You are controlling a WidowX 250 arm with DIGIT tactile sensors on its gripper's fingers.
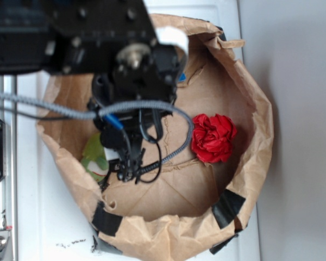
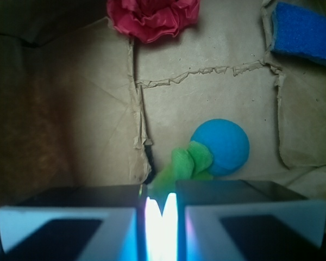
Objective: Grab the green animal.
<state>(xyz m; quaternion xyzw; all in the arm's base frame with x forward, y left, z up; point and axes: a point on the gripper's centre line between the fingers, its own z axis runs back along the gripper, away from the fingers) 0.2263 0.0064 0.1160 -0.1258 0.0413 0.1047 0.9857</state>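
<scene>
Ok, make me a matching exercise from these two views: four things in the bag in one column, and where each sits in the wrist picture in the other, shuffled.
Things:
1. green animal
2. blue ball
3. red cloth flower
4. blue sponge

Places in the wrist view:
A. top right corner
B. top edge, left of centre
C. just above the gripper fingers, at the narrow gap
D. right of centre, touching the green toy

Pairs: 1-C, 2-D, 3-B, 4-A
</scene>
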